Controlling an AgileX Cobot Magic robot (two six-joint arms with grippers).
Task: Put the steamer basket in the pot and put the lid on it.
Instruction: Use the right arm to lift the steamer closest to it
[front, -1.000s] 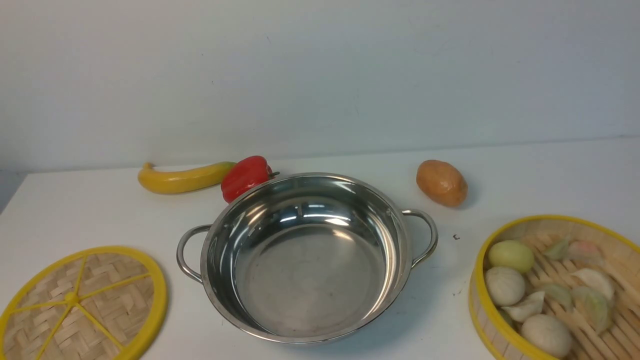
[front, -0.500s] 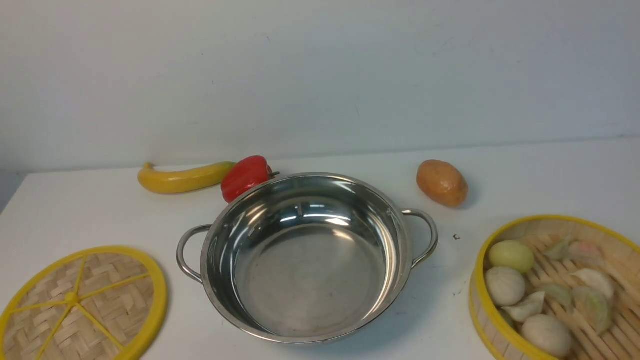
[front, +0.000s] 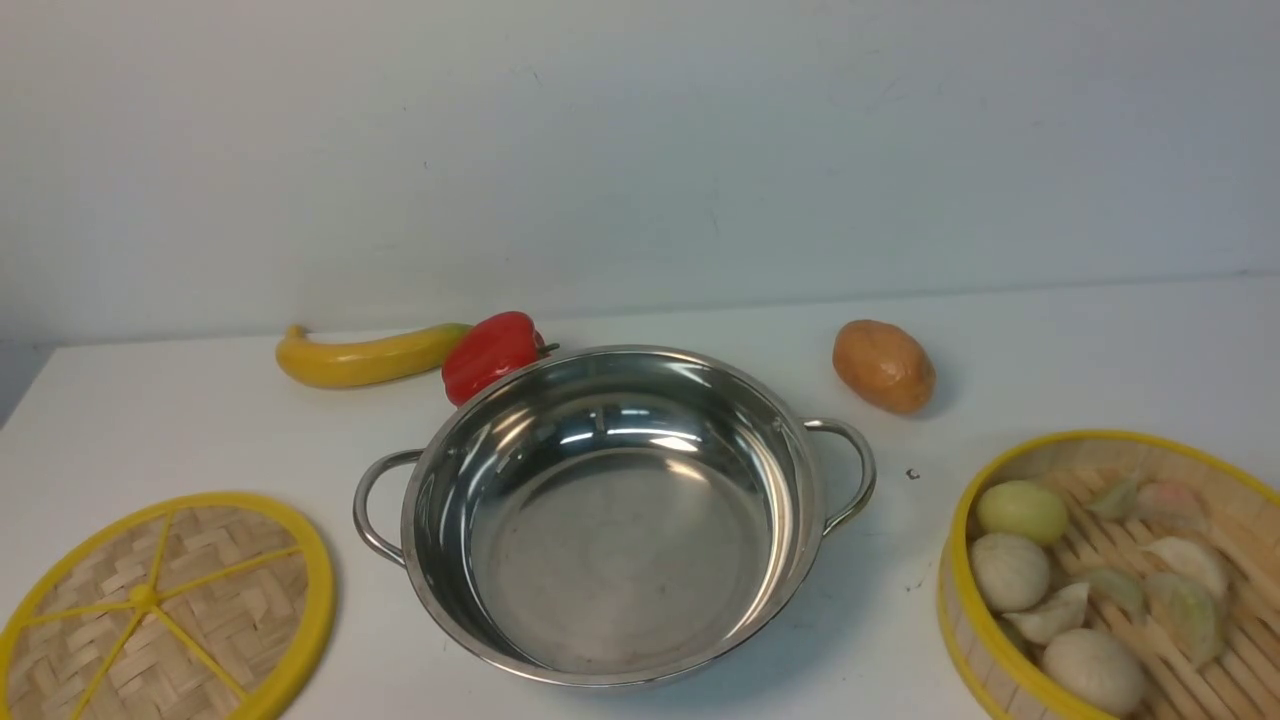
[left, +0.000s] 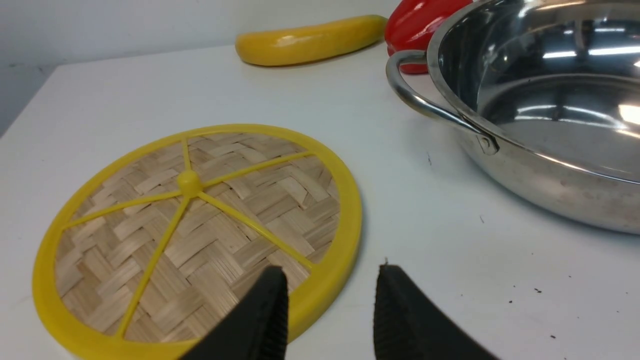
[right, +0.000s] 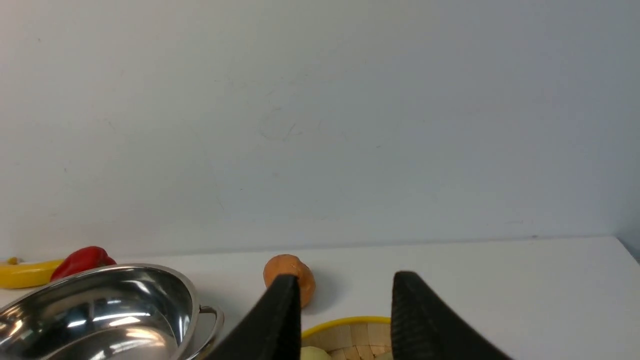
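- Pot (front: 610, 540): stands empty in the middle of the tabletop (front: 1050, 350), both looped handles free, nothing inside but reflections.
- Steamer basket (front: 1045, 458): rests on the tabletop to the pot's right, apart from it and partly cut off by the front view's edge. Carries buns and dumplings (front: 1010, 572) on its slats. Not yet in the pot.
- Lid (front: 190, 590): lies flat on the tabletop to the pot's left, apart from it, spokes up. Not yet on anything.
- Left jaws: hang open by the lid's near rim in the left wrist view, gripping nothing.
- Right jaws: stand open with nothing between them. Basket's yellow rim shows just below them in the right wrist view, with no contact visible.
- Front view: shows neither arm.
- Banana (front: 365, 357), red pepper (front: 492, 352), potato (front: 884, 365): lie behind the pot, clear of both likely paths.
- Progress, as a judgement: at the very start, with neither step done.
- Left to do: grip and lift the basket, lower it into the pot, then set the lid on top.
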